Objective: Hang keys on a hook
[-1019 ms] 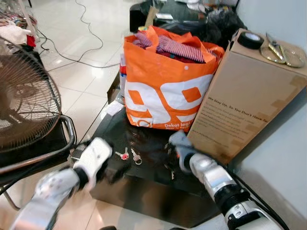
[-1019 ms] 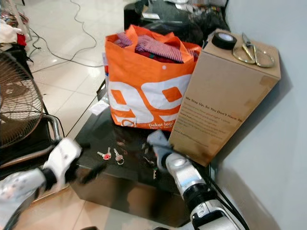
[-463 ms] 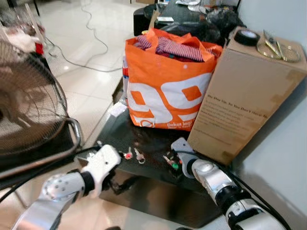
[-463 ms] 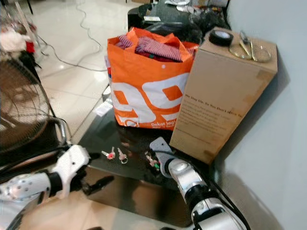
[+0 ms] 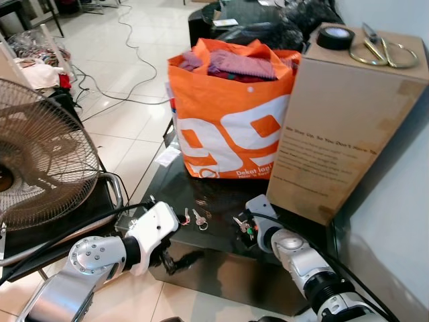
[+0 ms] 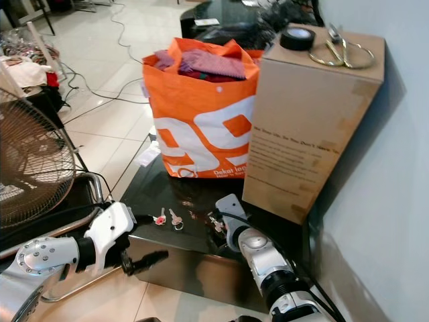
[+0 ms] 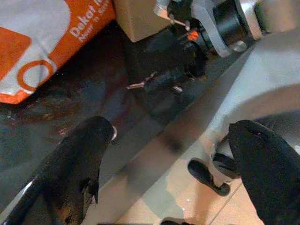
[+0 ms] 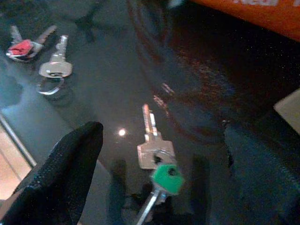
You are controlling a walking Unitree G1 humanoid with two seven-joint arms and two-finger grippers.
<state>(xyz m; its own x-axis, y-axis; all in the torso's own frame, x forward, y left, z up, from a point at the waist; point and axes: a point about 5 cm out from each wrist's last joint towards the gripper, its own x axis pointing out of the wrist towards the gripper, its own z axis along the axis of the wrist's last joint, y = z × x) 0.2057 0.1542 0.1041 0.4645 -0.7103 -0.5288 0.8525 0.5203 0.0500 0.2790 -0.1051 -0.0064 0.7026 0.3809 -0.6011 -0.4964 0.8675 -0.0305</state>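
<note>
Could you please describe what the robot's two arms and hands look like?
Both arms are silver metal cylinders with black joint rings and black cables. The left hand has a white housing; the right hand has a pale grey one. Each carries two long, matte black fingers.

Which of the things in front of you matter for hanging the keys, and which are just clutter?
For the job:
- green-tagged keys, between the open right tool
- red-tagged keys
- plain key

Lying about:
- orange bag
- box
- tape roll
- scissors
- fan

I see no hook.
</note>
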